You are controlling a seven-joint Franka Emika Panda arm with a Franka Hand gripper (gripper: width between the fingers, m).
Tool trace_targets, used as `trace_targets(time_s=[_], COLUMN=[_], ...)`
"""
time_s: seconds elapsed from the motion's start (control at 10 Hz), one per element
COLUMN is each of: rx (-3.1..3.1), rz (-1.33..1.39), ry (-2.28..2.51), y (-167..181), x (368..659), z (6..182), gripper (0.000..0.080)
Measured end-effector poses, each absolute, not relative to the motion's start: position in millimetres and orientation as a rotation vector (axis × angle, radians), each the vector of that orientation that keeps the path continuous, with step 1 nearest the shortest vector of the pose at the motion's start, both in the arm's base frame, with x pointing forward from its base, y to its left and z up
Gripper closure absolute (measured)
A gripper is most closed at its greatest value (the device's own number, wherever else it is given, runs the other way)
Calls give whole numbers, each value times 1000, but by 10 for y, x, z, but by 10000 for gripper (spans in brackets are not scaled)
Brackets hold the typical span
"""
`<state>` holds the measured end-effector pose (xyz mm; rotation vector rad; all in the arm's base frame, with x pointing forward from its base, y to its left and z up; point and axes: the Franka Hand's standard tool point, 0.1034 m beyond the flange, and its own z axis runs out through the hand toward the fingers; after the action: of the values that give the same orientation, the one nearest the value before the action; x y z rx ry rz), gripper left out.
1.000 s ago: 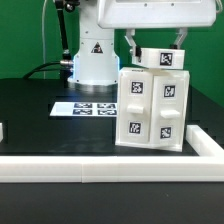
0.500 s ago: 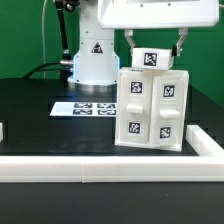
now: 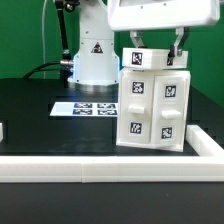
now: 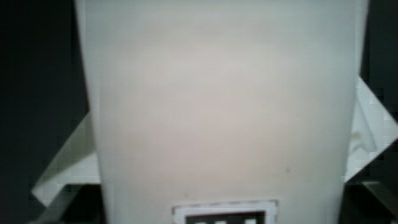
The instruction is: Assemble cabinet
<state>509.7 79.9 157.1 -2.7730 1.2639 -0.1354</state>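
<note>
One cabinet top panel (image 3: 158,63) is pinched by the gripper (image 3: 156,50), seated directly beneath the jaws on the upright cabinet body (image 3: 150,112).

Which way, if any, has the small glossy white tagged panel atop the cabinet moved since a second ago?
Yes. The top panel, going by its tag, shifted toward the exterior view's left, against the glossy white box-shaped cabinet body below, which stayed put.

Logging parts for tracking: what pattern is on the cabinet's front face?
Four black-and-white square tags on the white cabinet; the exterior view shows it best.
</note>
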Motion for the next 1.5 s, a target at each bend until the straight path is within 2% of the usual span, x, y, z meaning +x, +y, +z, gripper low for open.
trace_targets(time_s=[0.7, 0.8, 0.9, 1.0, 1.1, 1.2, 1.5], rx=[-2450, -2389, -2390, -2399, -2398, -2395, -2386], rz=[-93, -84, -83, -84, -86, -90, -103], ry=[1770, 1844, 1845, 1830, 1819, 1807, 1768], y=[838, 850, 856, 858, 865, 871, 872], x=[5098, 5096, 5094, 5095, 5104, 5114, 5152], z=[1569, 1567, 1565, 1573, 1610, 1657, 1832], gripper=[243, 162, 162, 54, 54, 9, 2])
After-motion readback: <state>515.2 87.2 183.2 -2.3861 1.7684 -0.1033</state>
